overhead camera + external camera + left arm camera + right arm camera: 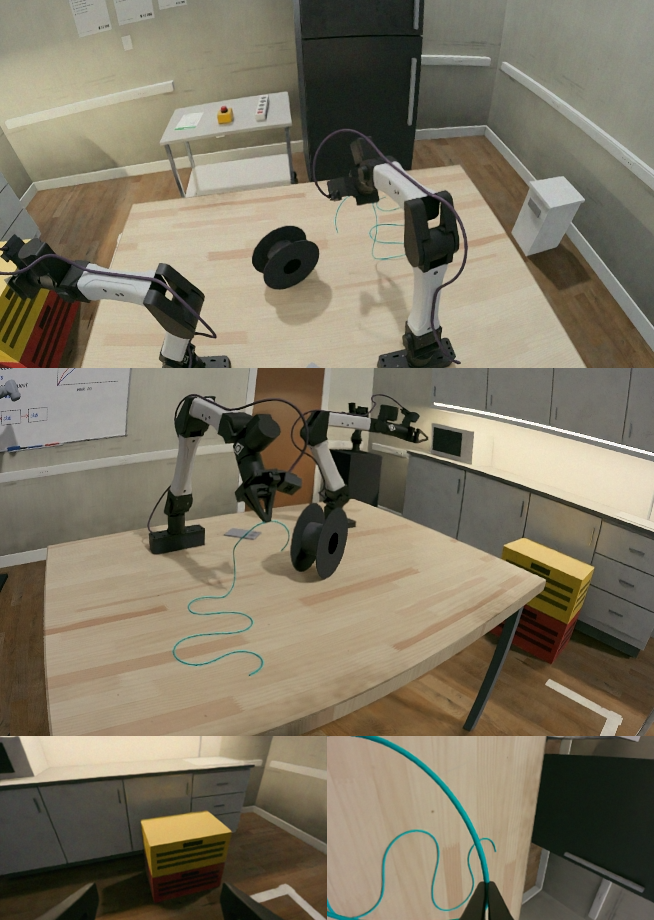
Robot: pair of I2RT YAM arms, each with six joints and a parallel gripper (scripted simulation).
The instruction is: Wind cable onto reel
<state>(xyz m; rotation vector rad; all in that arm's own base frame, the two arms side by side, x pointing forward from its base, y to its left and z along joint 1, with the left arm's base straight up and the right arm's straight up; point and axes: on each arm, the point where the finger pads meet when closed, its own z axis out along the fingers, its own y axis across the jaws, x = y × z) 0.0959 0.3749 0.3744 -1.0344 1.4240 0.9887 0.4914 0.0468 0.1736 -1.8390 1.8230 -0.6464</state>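
Note:
The black reel point(306, 254) point(327, 566) stands upright on its flange rims, its hub bare. My right gripper point(268, 519) point(486, 890) is shut on the teal cable point(382, 259) point(234, 568) point(467, 820), above the table near one end. In the exterior view the short end curves from the fingertips down towards the reel, not touching it. The rest drops to the table and lies in loose bends. My left gripper point(425, 435) point(159, 890) is open and empty, far from the reel, pointing off the table's side. The top view hides the right fingertips behind the wrist.
The wooden table point(230, 310) point(400, 608) bears both arm bases along one edge. A small flat grey plate point(243, 533) lies near the right arm's base. Yellow and red crates point(547, 583) point(186, 855) stand on the floor beyond the table, in front of the left wrist camera.

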